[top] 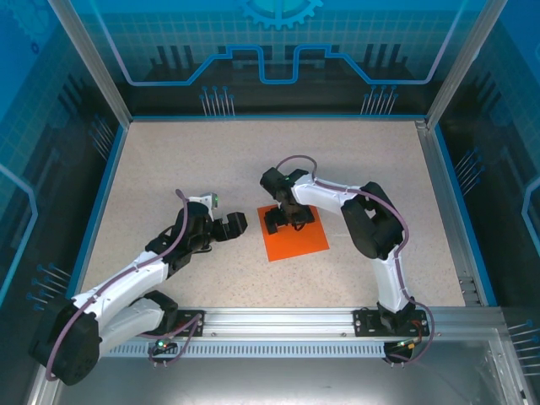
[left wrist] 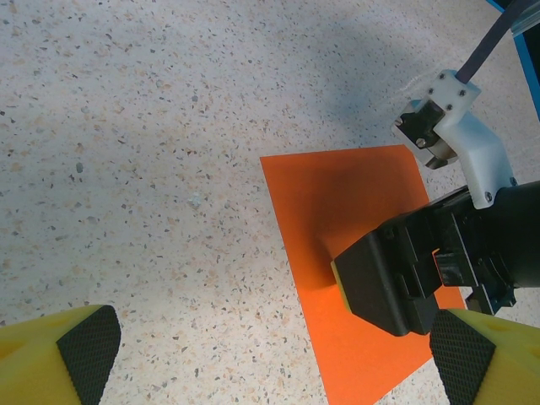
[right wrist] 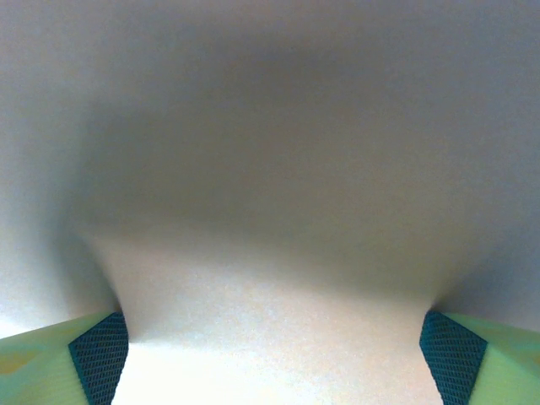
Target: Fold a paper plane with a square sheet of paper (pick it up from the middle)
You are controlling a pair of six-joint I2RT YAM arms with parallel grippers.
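Note:
The square sheet of paper (top: 297, 240) is bright orange and lies flat and unfolded on the speckled table, slightly right of centre. My right gripper (top: 283, 221) points down onto the sheet's middle-left part, jaws spread wide, fingertips on or just above the paper. In the left wrist view the sheet (left wrist: 346, 202) carries that black right gripper (left wrist: 396, 283) on it. In the right wrist view a pale, washed-out surface lies close under the dark pads (right wrist: 99, 354). My left gripper (top: 232, 225) hovers open just left of the sheet, its yellow fingers (left wrist: 89, 350) far apart and holding nothing.
The speckled table (top: 169, 169) has a blue raised border (top: 101, 202) at its left, back and right. An aluminium rail (top: 278, 321) with the arm bases runs along the near edge. Transparent enclosure walls stand all round.

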